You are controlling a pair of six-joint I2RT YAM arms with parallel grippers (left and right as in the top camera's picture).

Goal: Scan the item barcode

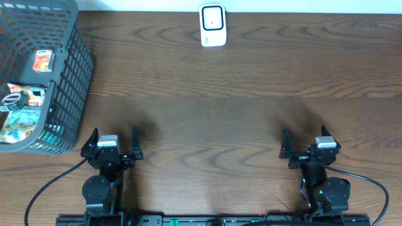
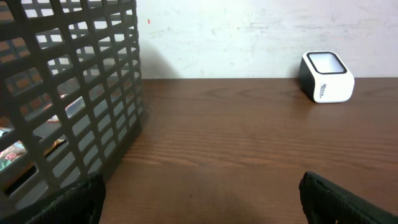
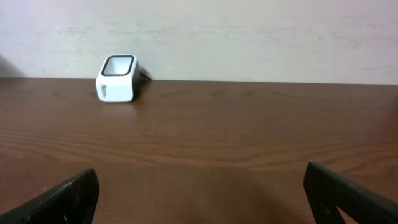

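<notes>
Reference object: scanner (image 1: 213,25), white with a dark window on top. It stands at the far edge of the worktop (image 1: 220,100), against the pale wall.

Basket (image 1: 66,88): dark grey mesh, left of the scanner and closer to the arms, at the worktop's left end. All candidate items lie inside it:
- orange packet (image 1: 43,61), the one closest to the scanner's row
- dark packet (image 1: 24,97) with a white label, next toward the arms
- blue-green packet (image 1: 14,124), farthest from the scanner

The barcodes are too small to read. Every packet lies apart from both tools.

Left tool (image 1: 114,132): across the worktop from the scanner and to its left, just beside the basket's near corner but not touching it. The jaws are spread wide with only bare wood between them. In the left wrist view the mesh fills the left side and the scanner (image 2: 326,78) sits upper right.

Right tool (image 1: 305,139): across from the scanner and to its right. The jaws are spread wide and hold nothing. In the right wrist view the scanner (image 3: 117,78) sits upper left.
</notes>
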